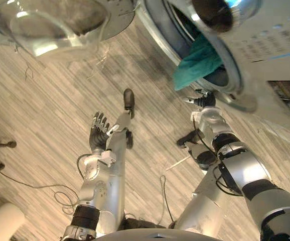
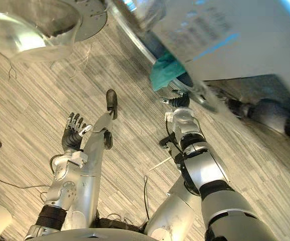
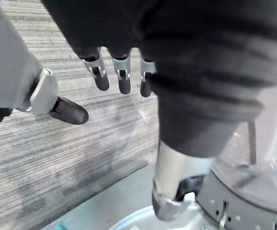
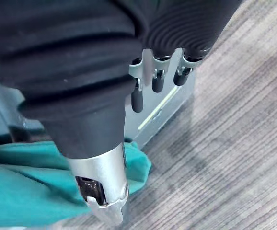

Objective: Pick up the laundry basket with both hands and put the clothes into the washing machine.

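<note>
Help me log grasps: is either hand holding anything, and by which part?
Nothing is held. The left hand is open above the floor; the right hand is open beside the teal cloth hanging from the washing machine.

Washing machine [image 1: 280, 45] upper right of the frame, its door [image 1: 54, 25] standing open at upper left. Cloth [image 1: 197, 63] hangs out of the drum, over the rim. Right hand [image 1: 205, 100] just below the cloth. Left hand [image 1: 99, 133] centre-left over the floor [image 1: 44, 100], well apart from the machine.
</note>
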You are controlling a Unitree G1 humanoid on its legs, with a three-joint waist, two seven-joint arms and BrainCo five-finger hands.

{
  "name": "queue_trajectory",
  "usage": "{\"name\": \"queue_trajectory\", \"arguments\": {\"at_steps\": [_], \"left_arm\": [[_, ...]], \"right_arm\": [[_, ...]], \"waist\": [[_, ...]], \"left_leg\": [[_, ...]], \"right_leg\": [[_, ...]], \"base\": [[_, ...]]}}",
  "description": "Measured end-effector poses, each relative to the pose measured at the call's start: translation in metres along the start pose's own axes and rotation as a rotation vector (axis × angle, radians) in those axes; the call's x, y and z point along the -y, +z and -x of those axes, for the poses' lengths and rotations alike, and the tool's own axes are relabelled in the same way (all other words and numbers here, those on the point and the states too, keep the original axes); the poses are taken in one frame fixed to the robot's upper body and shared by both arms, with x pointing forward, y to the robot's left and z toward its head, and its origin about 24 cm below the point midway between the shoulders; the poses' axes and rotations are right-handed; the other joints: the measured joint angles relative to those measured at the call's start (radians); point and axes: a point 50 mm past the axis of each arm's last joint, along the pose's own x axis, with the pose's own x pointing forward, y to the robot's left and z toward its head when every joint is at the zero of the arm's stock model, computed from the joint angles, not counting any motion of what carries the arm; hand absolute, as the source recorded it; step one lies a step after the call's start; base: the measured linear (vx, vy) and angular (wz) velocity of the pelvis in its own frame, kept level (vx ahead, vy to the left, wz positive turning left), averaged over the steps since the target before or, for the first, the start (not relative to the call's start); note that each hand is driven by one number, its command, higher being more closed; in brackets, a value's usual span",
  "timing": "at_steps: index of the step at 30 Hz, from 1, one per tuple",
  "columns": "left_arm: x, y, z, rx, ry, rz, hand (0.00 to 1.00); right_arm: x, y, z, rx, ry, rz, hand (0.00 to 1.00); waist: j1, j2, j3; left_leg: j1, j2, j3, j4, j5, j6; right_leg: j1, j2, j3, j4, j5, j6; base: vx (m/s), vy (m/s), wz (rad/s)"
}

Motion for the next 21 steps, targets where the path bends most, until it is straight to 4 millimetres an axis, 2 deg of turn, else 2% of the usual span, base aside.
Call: {"name": "queue_trajectory", "arguments": {"at_steps": [2, 4, 6, 7, 12, 16, 17, 19, 21], "left_arm": [[0.001, 0.003, 0.001, 0.016, -0.006, 0.012, 0.00], [0.003, 0.008, 0.001, 0.035, -0.013, 0.023, 0.00], [0.006, 0.012, 0.001, 0.054, -0.026, 0.032, 0.00], [0.007, 0.014, 0.001, 0.064, -0.033, 0.036, 0.00], [0.006, 0.023, 0.003, 0.103, -0.032, 0.064, 0.00], [0.001, 0.022, 0.005, 0.101, -0.013, 0.064, 0.00], [0.000, 0.021, 0.006, 0.095, -0.006, 0.070, 0.00], [-0.002, 0.018, 0.007, 0.080, 0.003, 0.077, 0.00], [-0.003, 0.014, 0.008, 0.066, 0.007, 0.075, 0.00]], "right_arm": [[0.004, 0.015, -0.003, 0.024, -0.011, -0.065, 0.00], [0.000, 0.026, -0.004, 0.053, 0.004, -0.124, 0.00], [-0.005, 0.047, -0.005, 0.099, 0.025, -0.207, 0.00], [-0.002, 0.053, -0.006, 0.090, 0.000, -0.271, 0.00], [0.004, 0.069, -0.006, 0.090, -0.010, -0.573, 0.00], [-0.010, 0.082, -0.001, 0.083, 0.022, -0.897, 0.00], [-0.016, 0.088, 0.002, 0.090, 0.035, -1.010, 1.00], [-0.027, 0.096, 0.008, 0.091, 0.060, -1.166, 1.00], [-0.030, 0.096, 0.011, 0.064, 0.038, -1.332, 1.00]], "waist": [[0.011, 0.010, -0.001], [0.014, 0.012, -0.001], [0.018, 0.012, -0.001], [0.023, 0.012, -0.001], [0.031, 0.012, -0.001], [0.027, 0.012, -0.001], [0.028, 0.012, -0.001], [0.030, 0.012, -0.001], [0.031, 0.013, -0.001]], "left_leg": [[-0.021, -0.006, 0.000, 0.006, 0.009, 0.011], [-0.033, -0.008, 0.000, 0.013, 0.010, 0.012], [-0.047, -0.011, 0.007, 0.013, 0.010, 0.013], [-0.049, -0.016, 0.011, 0.011, 0.013, 0.017], [-0.068, -0.026, 0.011, -0.004, 0.043, 0.029], [-0.070, -0.025, 0.010, -0.006, 0.055, 0.029], [-0.066, -0.020, 0.011, -0.007, 0.056, 0.027], [-0.054, -0.012, 0.013, -0.013, 0.059, 0.023], [-0.025, -0.007, 0.024, -0.037, 0.063, 0.021]], "right_leg": [[-0.006, -0.018, -0.011, 0.020, -0.004, 0.004], [-0.006, -0.029, -0.020, 0.029, -0.006, 0.006], [-0.010, -0.044, -0.026, 0.039, -0.012, 0.017], [-0.014, -0.050, -0.026, 0.040, -0.012, 0.017], [-0.032, -0.060, -0.028, 0.046, -0.004, 0.017], [-0.038, -0.068, -0.028, 0.063, -0.005, 0.013], [-0.036, -0.062, -0.029, 0.061, -0.005, 0.004], [-0.026, -0.053, -0.030, 0.053, -0.001, -0.002], [0.002, -0.048, -0.042, 0.035, 0.005, -0.007]], "base": [[-0.05, 0.000, 0.27], [-0.05, 0.019, 0.22], [-0.05, 0.028, 0.22], [-0.05, 0.040, 0.19], [-0.06, 0.055, 0.08], [-0.05, 0.035, 0.01], [-0.05, 0.022, -0.07], [-0.05, 0.020, -0.09], [-0.04, 0.019, -0.04]]}}
